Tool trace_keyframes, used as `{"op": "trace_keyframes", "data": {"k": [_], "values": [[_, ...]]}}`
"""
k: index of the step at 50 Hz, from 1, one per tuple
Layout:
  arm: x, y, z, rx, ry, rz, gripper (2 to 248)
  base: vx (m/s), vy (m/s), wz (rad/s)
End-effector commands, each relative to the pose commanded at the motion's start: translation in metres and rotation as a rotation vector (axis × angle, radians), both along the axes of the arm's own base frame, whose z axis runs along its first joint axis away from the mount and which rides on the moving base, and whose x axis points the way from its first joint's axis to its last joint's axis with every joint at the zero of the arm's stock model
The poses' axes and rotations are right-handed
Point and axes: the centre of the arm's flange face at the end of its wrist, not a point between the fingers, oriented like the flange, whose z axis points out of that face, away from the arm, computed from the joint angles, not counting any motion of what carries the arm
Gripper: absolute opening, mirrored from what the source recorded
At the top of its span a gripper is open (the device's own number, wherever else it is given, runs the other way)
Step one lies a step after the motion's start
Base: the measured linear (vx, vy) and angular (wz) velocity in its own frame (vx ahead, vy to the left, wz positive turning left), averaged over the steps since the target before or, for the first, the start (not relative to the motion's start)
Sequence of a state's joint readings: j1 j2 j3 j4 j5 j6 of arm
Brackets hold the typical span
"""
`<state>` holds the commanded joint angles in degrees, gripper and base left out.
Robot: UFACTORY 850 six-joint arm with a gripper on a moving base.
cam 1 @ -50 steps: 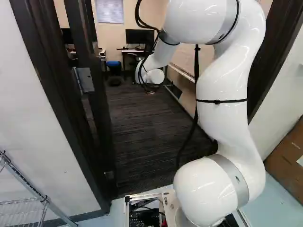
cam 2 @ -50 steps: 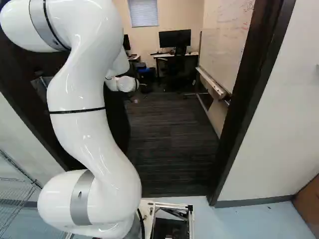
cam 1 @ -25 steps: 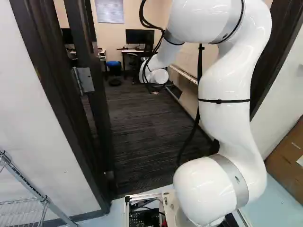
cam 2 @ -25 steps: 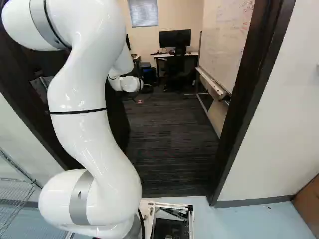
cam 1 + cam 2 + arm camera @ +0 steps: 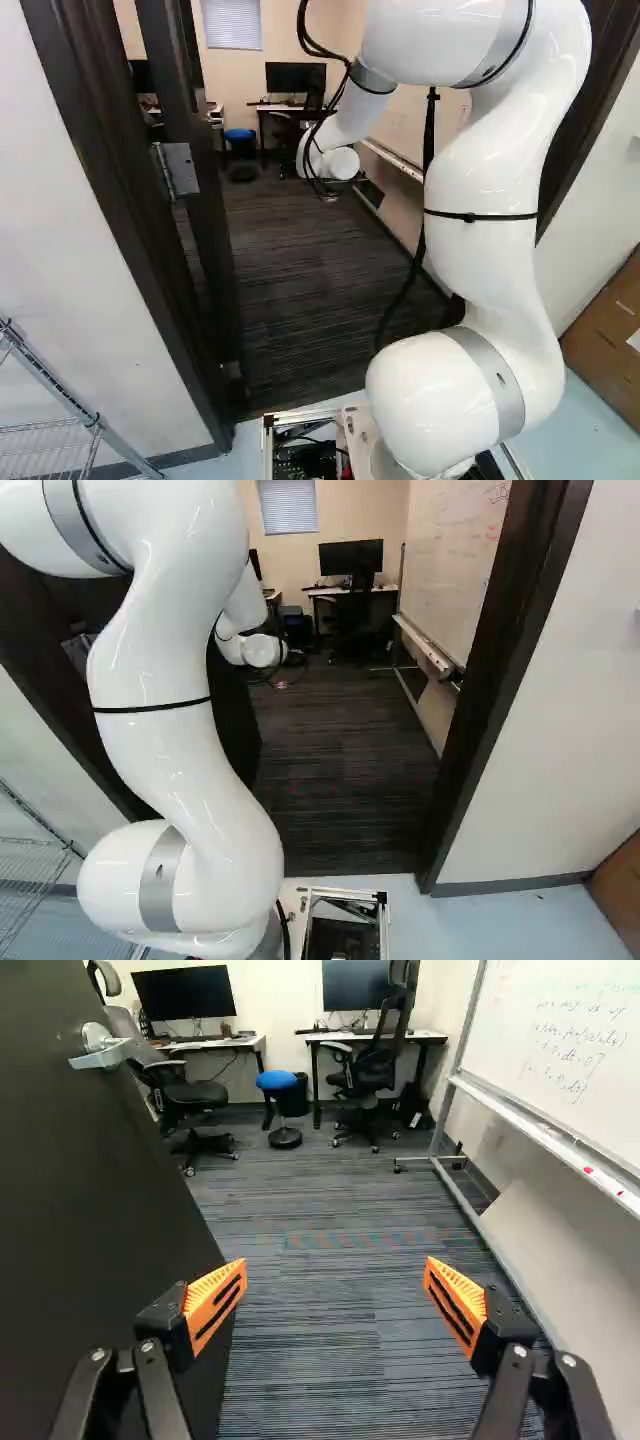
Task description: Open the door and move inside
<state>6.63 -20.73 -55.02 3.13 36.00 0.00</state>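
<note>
Door (image 5: 80, 1220) swung inward: its dark face runs beside my gripper (image 5: 337, 1266), near one finger, and whether we touch I cannot tell. I have my fingers spread wide, with nothing held between the orange pads (image 5: 215, 1302). Ahead of that nearer finger, the lever handle (image 5: 103, 1052) sits by the door's free edge, out of my grasp. Beyond my hand lies carpet (image 5: 340, 1370), with a whiteboard (image 5: 570, 1050) along the other side and a blue stool (image 5: 277, 1080) farther in. Behind, my arm (image 5: 480, 240) reaches through the door frame (image 5: 505, 650), while my base (image 5: 345, 895) waits just short of the carpet.

I judge the opening all but done, and moving inside the step in hand. Next I should drive slowly ahead, centred between the posts, keeping my arm ready to check the door if it swings back. My elbow could catch the frame, or my wrist the whiteboard, if I drift sideways
</note>
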Motion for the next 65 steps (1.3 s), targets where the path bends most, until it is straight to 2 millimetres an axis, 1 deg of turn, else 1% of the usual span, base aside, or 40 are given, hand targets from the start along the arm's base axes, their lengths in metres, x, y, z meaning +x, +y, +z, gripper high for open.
{"op": "trace_keyframes", "data": {"k": [16,32,47,65], "values": [[-0.026,-0.009,0.000,-0.004,-0.001,-0.007,247,0.000,0.000,0.000],[-0.063,-0.020,-0.002,-0.008,-0.003,-0.016,247,0.000,0.000,0.000],[-0.108,-0.032,-0.007,-0.013,-0.006,-0.027,247,0.000,0.000,0.000],[-0.171,-0.045,-0.019,-0.019,-0.009,-0.041,247,0.000,0.000,0.000]]}}
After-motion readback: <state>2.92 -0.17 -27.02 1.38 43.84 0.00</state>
